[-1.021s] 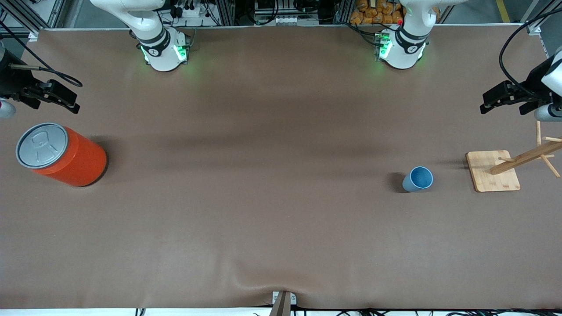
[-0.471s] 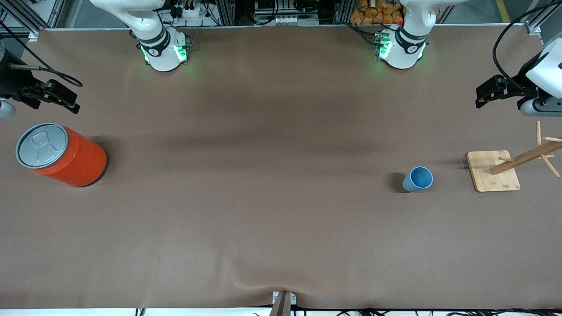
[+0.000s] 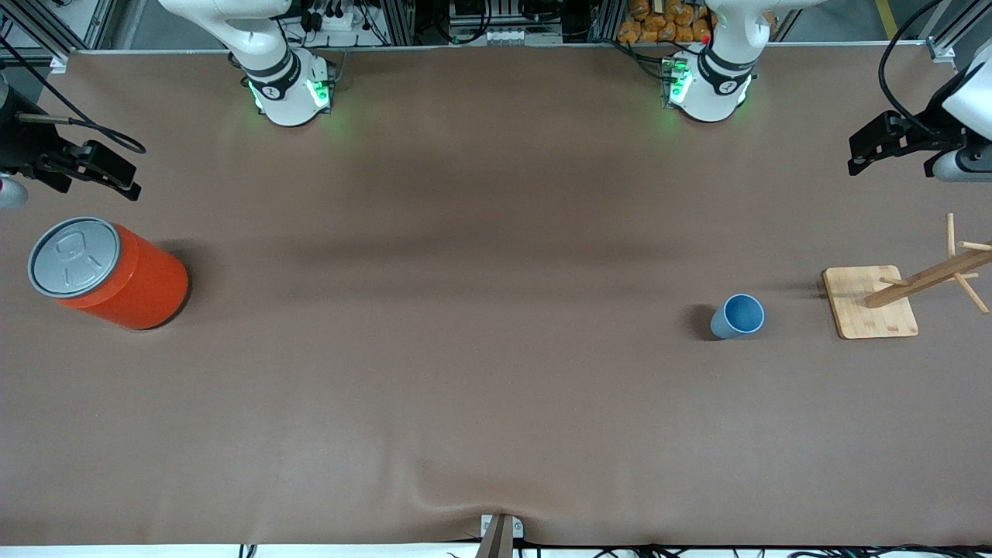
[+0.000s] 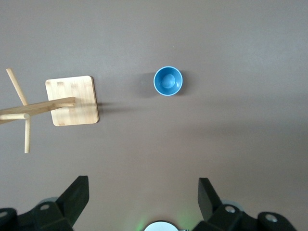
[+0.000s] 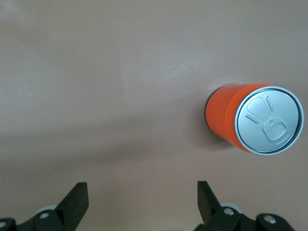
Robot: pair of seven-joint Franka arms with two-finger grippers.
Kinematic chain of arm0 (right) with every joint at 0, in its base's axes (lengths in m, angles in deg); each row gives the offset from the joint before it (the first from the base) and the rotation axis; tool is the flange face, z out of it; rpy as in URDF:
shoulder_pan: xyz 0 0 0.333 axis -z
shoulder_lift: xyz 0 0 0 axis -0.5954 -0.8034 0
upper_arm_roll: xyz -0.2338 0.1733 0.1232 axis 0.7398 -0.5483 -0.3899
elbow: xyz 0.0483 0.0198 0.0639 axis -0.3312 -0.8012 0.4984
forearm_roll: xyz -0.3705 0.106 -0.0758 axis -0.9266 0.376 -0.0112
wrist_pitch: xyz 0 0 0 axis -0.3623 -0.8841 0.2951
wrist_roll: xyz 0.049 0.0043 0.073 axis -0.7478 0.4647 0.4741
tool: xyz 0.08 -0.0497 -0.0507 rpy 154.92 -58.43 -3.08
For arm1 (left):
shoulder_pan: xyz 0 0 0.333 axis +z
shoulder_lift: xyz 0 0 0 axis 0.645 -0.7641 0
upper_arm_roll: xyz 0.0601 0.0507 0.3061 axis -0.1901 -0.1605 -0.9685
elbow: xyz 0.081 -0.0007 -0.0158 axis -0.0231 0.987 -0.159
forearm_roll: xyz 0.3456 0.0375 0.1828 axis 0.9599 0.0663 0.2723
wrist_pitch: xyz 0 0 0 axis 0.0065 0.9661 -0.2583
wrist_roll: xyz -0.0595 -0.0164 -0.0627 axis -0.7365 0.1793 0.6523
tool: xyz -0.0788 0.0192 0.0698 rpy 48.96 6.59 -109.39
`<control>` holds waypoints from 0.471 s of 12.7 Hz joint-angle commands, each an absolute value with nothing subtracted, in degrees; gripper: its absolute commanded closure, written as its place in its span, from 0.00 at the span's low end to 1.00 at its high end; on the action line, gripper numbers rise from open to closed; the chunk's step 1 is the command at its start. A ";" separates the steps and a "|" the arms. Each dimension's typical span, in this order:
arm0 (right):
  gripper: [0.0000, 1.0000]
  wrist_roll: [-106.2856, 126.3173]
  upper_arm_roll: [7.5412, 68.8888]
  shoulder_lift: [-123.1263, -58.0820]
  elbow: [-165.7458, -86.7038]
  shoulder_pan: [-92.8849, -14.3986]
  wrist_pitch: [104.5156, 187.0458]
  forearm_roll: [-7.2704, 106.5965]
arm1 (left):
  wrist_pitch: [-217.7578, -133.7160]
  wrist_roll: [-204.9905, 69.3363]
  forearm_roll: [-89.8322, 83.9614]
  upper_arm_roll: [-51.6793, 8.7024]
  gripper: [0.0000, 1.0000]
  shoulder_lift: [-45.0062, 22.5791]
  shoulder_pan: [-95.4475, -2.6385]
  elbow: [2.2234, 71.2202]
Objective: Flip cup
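Observation:
A small light-blue cup (image 3: 738,316) stands upright with its mouth up, toward the left arm's end of the table; the left wrist view looks down into the cup (image 4: 168,81). My left gripper (image 3: 868,151) hangs open and empty over bare table at that end, well apart from the cup. In its wrist view the left gripper (image 4: 143,185) has only tabletop between its fingers. My right gripper (image 3: 108,174) waits open over the right arm's end of the table; its wrist view shows the right gripper (image 5: 142,188) holding nothing.
A wooden rack (image 3: 869,302) with a square base and slanted pegs stands beside the cup, seen also in the left wrist view as the rack (image 4: 72,100). A big orange can (image 3: 116,275) with a grey lid stands under the right gripper's end; can (image 5: 250,118).
The left gripper has moved toward the robots' bases and away from the wooden rack. The cup, the can and the right arm have stayed put.

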State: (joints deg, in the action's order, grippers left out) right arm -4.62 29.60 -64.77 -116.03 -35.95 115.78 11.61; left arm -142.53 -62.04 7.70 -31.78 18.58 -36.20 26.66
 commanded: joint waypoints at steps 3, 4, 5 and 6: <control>0.00 -4.24 29.78 -65.65 -114.39 -36.19 114.71 11.67 | -140.84 -62.78 8.17 -31.90 0.00 18.10 -35.77 23.67; 0.00 -4.24 29.78 -65.65 -114.39 -36.19 114.71 11.67 | -140.40 -62.78 8.25 -31.90 0.00 17.75 -35.77 23.23; 0.00 -4.24 29.78 -65.65 -114.39 -36.19 114.71 11.67 | -140.14 -62.78 8.17 -31.90 0.00 17.75 -35.69 23.23; 0.00 -4.24 29.78 -65.65 -114.39 -36.19 114.71 11.59 | -140.14 -62.78 8.25 -31.90 0.00 17.75 -35.69 23.23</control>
